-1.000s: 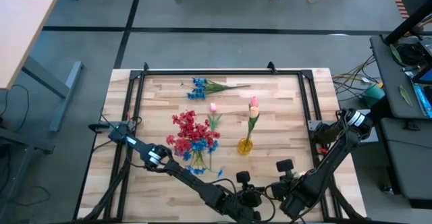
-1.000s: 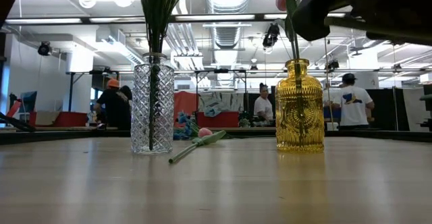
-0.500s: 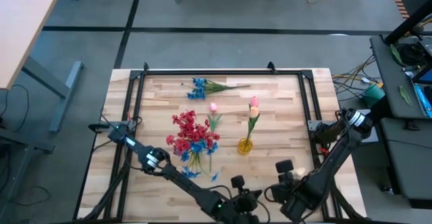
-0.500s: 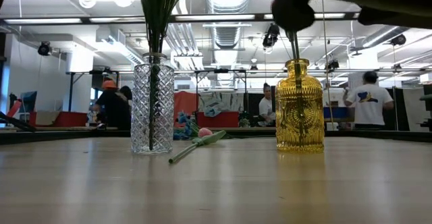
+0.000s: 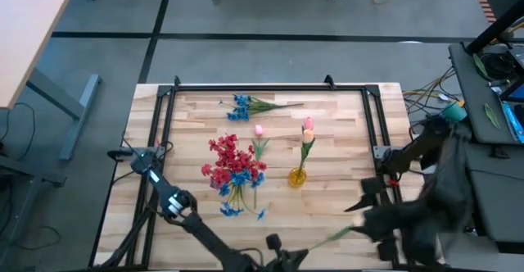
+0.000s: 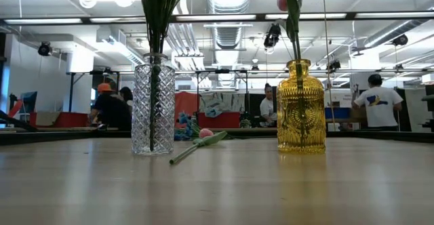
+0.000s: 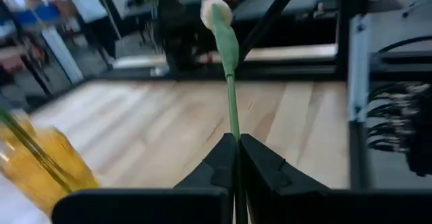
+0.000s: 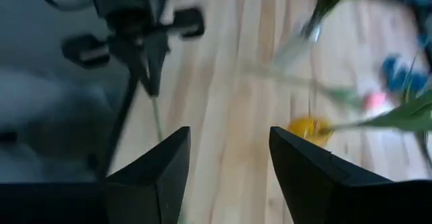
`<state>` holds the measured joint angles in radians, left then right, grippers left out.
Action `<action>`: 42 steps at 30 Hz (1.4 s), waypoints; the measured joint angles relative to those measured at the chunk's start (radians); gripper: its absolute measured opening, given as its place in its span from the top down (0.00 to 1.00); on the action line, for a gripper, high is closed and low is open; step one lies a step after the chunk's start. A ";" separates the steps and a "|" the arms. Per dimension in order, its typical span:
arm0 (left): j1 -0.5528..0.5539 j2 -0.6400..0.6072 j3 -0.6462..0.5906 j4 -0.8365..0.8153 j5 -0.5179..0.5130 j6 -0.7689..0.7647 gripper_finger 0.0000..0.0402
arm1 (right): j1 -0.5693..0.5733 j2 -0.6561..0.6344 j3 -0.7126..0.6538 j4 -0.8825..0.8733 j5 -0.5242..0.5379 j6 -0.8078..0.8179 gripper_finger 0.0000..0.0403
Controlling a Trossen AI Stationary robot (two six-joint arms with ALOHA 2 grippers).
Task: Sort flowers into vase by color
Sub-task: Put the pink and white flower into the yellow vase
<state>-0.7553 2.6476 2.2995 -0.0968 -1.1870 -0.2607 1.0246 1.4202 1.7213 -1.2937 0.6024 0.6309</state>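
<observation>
1. The left tool (image 7: 237, 140) is clamped on the green stem of a cream tulip (image 7: 216, 15) and sits at the worktop's (image 5: 344, 133) 6 o'clock edge; keep that grip firm, since the bud stands far out past the fingers and will probably sway
2. The yellow vase (image 5: 297, 176), just off centre toward 4 o'clock, already holds a pink tulip; I judge it the target
3. Lift the stem's lower end above the narrow neck, bring it upright, then lower slowly
4. Steer clear of the clear vase (image 5: 237, 192) at 7 o'clock, crowded with red and blue sprays
5. The right tool (image 8: 226, 177) stands wide and empty near 4 o'clock; it could steady the stem if it tips
</observation>
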 joint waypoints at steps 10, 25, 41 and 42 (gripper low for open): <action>-0.129 -0.064 0.043 0.042 -0.159 0.340 1.00 | 0.069 -0.209 -0.092 0.224 0.113 -0.179 0.55; -0.133 -0.248 0.042 -0.141 0.010 0.602 1.00 | 0.071 -0.231 -0.240 0.410 0.105 -0.382 0.56; -0.135 -0.303 -0.015 -0.509 -0.070 0.229 1.00 | 0.066 -0.392 -0.520 0.675 0.108 -0.492 0.56; -0.135 -0.318 -0.034 -0.551 -0.080 0.189 1.00 | 0.066 -0.403 -0.530 0.689 0.108 -0.498 0.56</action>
<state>-0.8902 2.3291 2.2658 -0.6480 -1.2668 -0.0720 1.0901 1.0171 1.1910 -0.6043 0.7107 0.1332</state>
